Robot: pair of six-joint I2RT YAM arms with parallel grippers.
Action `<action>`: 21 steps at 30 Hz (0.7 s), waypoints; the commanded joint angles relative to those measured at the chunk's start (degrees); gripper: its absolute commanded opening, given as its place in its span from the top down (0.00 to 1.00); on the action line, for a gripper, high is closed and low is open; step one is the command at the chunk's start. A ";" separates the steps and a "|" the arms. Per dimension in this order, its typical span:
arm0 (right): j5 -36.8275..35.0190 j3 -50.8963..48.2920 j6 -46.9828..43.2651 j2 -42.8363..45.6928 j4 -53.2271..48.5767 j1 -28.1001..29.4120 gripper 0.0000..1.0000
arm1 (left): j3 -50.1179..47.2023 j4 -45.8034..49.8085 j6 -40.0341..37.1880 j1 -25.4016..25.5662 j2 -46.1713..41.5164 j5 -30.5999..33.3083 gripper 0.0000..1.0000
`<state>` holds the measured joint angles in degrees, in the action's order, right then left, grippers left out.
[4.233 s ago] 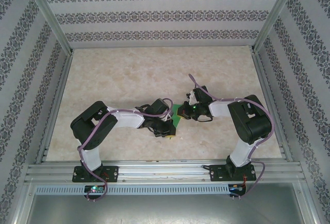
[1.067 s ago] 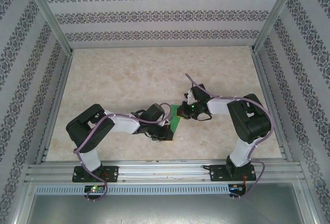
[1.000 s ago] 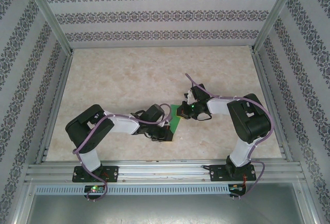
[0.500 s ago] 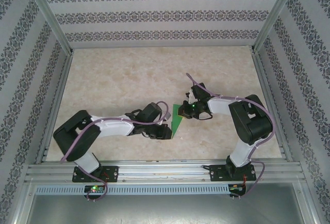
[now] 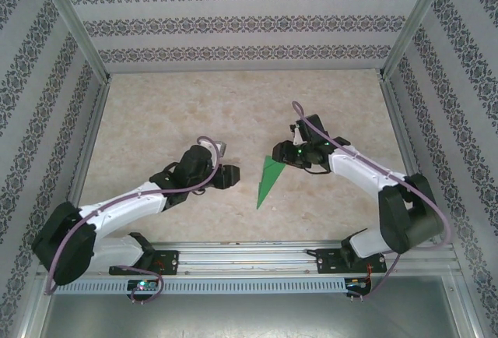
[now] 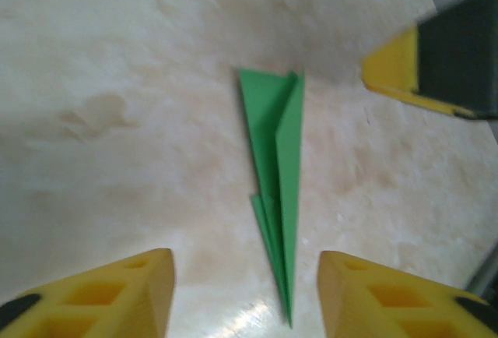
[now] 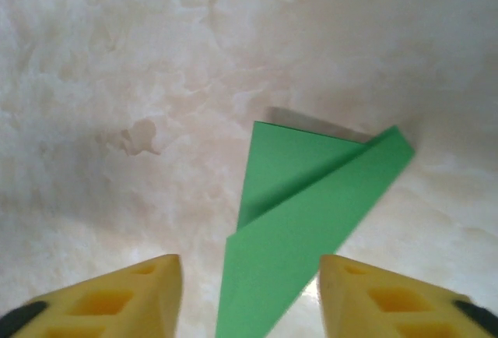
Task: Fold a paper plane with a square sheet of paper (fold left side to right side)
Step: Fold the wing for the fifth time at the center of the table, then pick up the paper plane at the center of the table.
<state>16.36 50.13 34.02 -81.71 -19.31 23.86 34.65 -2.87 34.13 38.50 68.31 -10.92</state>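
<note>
**Both grippers open, plane lies free**

Top view: the green paper plane [image 5: 267,182] lies flat on the table [image 5: 171,112] between the left gripper [image 5: 231,176] and the right gripper [image 5: 278,151], held by neither.
Left wrist: jaws parted wide and empty, plane just ahead of the gap.
Right wrist: jaws parted and empty, plane running into the gap.

Left arm [image 5: 124,205]: white link shells, black rounded joint housings, black base plate. Right arm [image 5: 352,167]: same build, small green light [image 5: 298,151] on black wrist. Purple cables [image 5: 307,120] run loose along both arms, looping at wrists. Left gripper [image 6: 245,258]: blocky yellow fingers [image 6: 124,295] with square hollow pockets, black patch at outer edge. Right gripper [image 7: 249,260]: identical yellow fingers [image 7: 389,299].
</note>
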 commanded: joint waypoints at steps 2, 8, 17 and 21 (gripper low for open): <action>-11.43 -0.81 -2.37 5.99 -6.90 2.14 0.32 | -2.48 -0.54 -4.30 -1.56 -4.95 8.46 0.38; -18.65 0.35 -1.85 9.03 -13.56 5.74 0.09 | -6.75 -3.69 -6.52 -2.46 -9.43 12.77 0.16; -28.58 8.03 5.82 4.41 -25.68 11.83 0.02 | -12.48 -8.23 -12.91 -3.56 -16.50 16.82 0.00; -33.08 12.55 9.30 0.08 -30.67 14.81 0.02 | -13.52 -6.88 -14.08 -4.22 -18.28 17.42 0.00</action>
<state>-10.55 59.83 39.40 -79.40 -43.18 37.08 22.02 -7.62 23.11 35.22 51.42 4.56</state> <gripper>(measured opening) 0.981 0.997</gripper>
